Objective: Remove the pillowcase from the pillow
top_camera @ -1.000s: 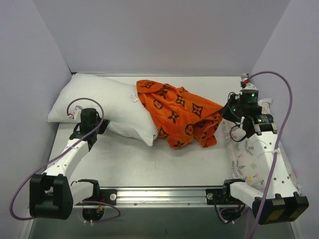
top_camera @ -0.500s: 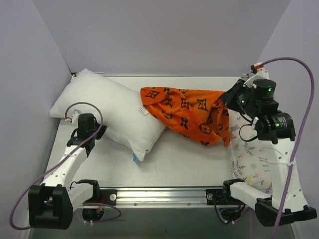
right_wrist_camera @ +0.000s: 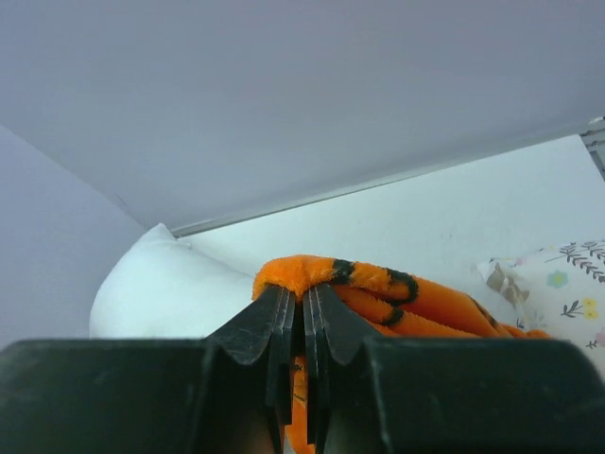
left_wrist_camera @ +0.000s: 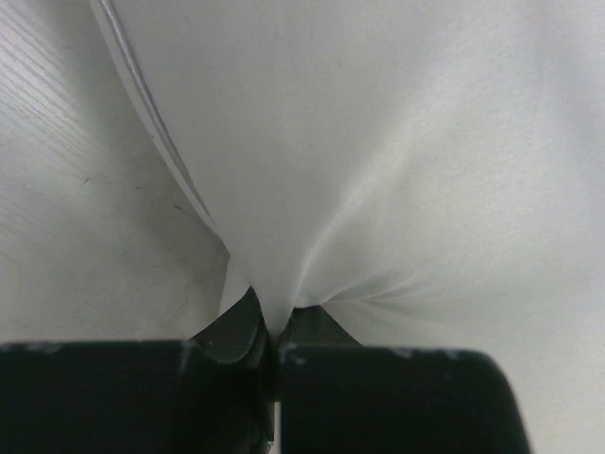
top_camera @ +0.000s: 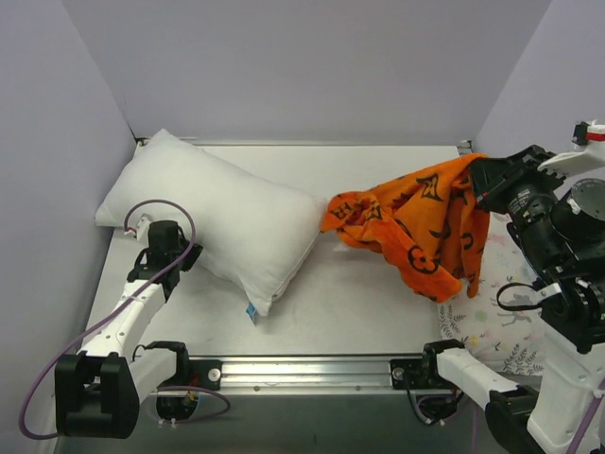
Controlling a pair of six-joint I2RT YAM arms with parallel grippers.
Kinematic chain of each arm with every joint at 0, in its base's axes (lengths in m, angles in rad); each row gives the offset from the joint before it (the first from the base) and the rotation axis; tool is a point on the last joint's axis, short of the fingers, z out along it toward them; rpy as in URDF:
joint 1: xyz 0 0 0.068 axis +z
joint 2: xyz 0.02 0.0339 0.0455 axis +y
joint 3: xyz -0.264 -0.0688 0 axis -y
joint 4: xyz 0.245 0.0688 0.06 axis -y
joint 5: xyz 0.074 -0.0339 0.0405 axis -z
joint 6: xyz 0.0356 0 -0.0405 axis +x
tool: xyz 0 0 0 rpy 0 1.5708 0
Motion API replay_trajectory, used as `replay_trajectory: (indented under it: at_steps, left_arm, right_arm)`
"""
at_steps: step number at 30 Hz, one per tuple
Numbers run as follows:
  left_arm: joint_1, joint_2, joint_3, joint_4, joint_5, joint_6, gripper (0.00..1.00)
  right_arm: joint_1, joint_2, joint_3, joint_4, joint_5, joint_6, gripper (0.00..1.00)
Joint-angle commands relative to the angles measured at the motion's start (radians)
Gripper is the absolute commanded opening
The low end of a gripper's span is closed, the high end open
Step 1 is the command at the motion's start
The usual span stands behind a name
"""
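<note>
Orange pillowcase (top_camera: 416, 232) is off the pillow (top_camera: 213, 222), bunched and hanging above the right side of the table (top_camera: 359, 293). Its left tip sits just beside the pillow's right end; can't tell if they touch. Right gripper (right_wrist_camera: 302, 312) has its jaws clamped on the pillowcase's top fold, held high. Lower folds drape over the edge of the floral-print pillow (top_camera: 482, 312) at far right. White pillow lies diagonally on the left half, blue tag (top_camera: 250, 310) at its near corner. Left gripper (left_wrist_camera: 274, 326) is pinched tight on a tuck of pillow fabric at the near-left edge
</note>
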Motion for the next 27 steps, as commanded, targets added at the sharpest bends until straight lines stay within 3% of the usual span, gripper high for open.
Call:
replay_trajectory:
  at_steps: [1, 9, 14, 20, 24, 25, 27]
  left_arm:
    - [0.008, -0.007, 0.005, -0.022, 0.001, 0.034, 0.0]
    - [-0.032, -0.027, 0.0, -0.002, 0.06, 0.048, 0.0]
    - [-0.049, -0.045, -0.029, 0.012, 0.064, 0.044, 0.0]
    - [-0.052, -0.07, -0.055, 0.015, 0.072, 0.047, 0.0]
    - [-0.055, -0.096, -0.067, 0.018, 0.089, 0.047, 0.0]
    - [-0.053, -0.104, -0.069, 0.016, 0.092, 0.048, 0.0]
    - [-0.055, -0.125, -0.07, 0.016, 0.11, 0.06, 0.0]
  right_arm:
    - [-0.006, 0.002, 0.051, 0.054, -0.02, -0.004, 0.0]
    - [0.037, 0.124, -0.036, 0.144, -0.18, 0.009, 0.0]
    - [0.086, 0.323, 0.036, 0.137, -0.152, -0.019, 0.0]
    - [0.064, 0.397, 0.016, 0.132, -0.132, 0.001, 0.0]
    - [0.063, 0.287, -0.265, 0.215, -0.099, 0.041, 0.0]
    - [0.061, 0.249, -0.448, 0.249, -0.09, 0.049, 0.0]
    - [0.072, 0.119, -0.629, 0.35, -0.094, 0.076, 0.0]
